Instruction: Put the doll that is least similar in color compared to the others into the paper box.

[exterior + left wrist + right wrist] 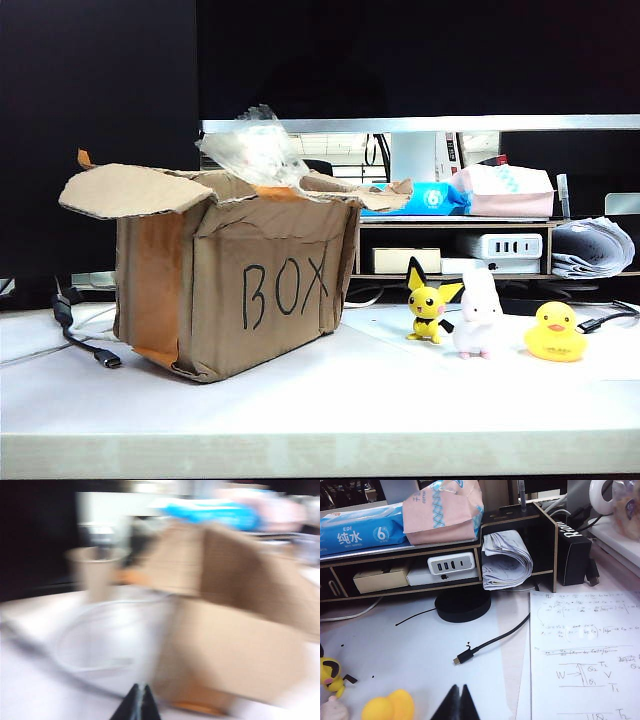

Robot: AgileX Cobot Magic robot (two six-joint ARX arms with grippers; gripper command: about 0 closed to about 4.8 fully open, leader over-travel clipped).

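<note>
Table: white table with a dark wall behind it and a shelf full of stuff at the back
Paper box: the paper box is big, brown and torn, with BOX written on its front, and its flaps are open at the top
Doll: the doll is the white rabbit; it stands on the table well to the right of the paper box, not in it
Yellow mouse toy: the yellow mouse toy is between the paper box and the doll, just beside the doll
Yellow duck: the yellow duck is on the far side of the doll from the paper box
Left gripper: the left gripper has its two dark tips pressed together with nothing between them; its camera picture is very blurry, and the paper box shows big and close in front of it
Right gripper: the right gripper has its tips pressed together too and holds nothing; it is well above the table, with the yellow duck and yellow mouse toy off to one side
Arms in the outside camera: neither arm can be seen there
What is done: nothing yet, by the look of it, because the doll stands untouched with the two yellow toys
What is left: a gripper has to open, pinch the doll, carry it over to the paper box and let it drop in through the open top
Watch out for: the yellow toys are very close to the doll and could get knocked over
</note>
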